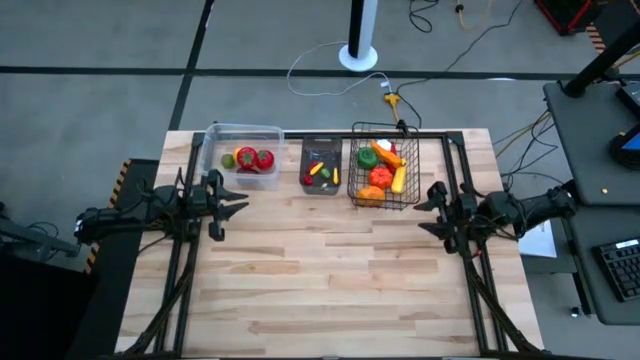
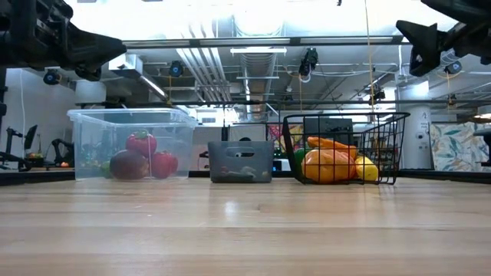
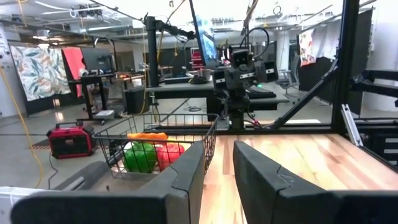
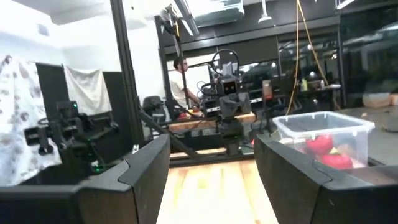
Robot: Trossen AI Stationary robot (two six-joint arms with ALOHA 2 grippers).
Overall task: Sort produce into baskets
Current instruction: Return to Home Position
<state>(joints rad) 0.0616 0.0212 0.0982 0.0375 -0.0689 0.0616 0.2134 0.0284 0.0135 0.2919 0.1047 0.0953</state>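
Three baskets stand in a row along the table's far edge. The clear tub [image 1: 213, 135] holds red and green produce [image 1: 255, 158]. The dark bin [image 1: 306, 148] holds small red and yellow pieces [image 1: 320, 172]. The wire-mesh basket [image 1: 356, 195] holds orange, green and yellow produce [image 1: 383, 168]. My left gripper [image 1: 237, 205] hovers nearly closed and empty above the table, near side of the tub. My right gripper [image 1: 428, 207] hovers open and empty beside the wire basket's right side. In the low view both grippers are raised, the left [image 2: 115, 47] and the right [image 2: 406, 34].
The wooden table top [image 1: 330, 270] spreads between and in front of the arms. Cables and a white stand base [image 1: 360, 55] lie on the floor beyond the far edge. A desk with a keyboard [image 1: 620, 270] stands to the right. A person [image 4: 180, 81] is in the room behind.
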